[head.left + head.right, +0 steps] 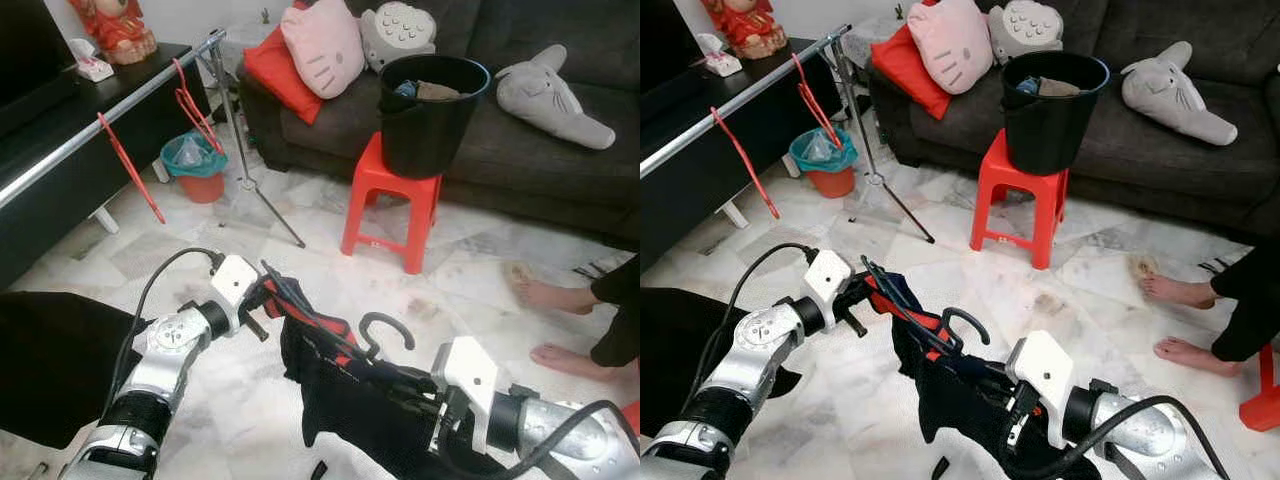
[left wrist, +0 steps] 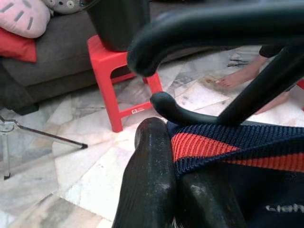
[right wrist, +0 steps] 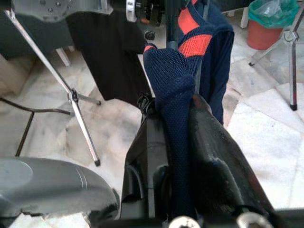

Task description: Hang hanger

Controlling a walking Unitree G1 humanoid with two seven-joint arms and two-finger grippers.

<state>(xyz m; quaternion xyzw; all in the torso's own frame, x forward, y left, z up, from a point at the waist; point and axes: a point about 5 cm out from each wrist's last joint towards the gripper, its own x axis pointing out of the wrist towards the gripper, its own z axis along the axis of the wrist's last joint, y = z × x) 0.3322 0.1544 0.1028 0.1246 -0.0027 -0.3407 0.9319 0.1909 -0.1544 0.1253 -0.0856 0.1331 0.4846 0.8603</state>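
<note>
Hanger, black with its hook curling upward, sits low in the left eye view, well in front of the red stool, carrying a dark navy garment with red and navy ribbed trim. The left gripper pinches the garment's trim at one end, and the right gripper clamps the cloth at the other, so hanger and garment hang between the two arms above the pale tiled floor. On the stool stands a black bucket; behind it runs a dark sofa with a pink cushion and a grey plush toy. Far to the stool's left, a silver rail holds two red hangers, with a teal-lined red bin beneath. A person's bare feet rest on the floor to the stool's right.

From the right eye view the same layout appears, the hook rising between the arms.

At the left wrist, the black fingers are closed narrowly on the red-and-navy trim, the hanger's hook just beyond, the stool farther off.

At the right wrist, the fingers squeeze a fold of navy knit between them, with a rack's metal legs beside.
</note>
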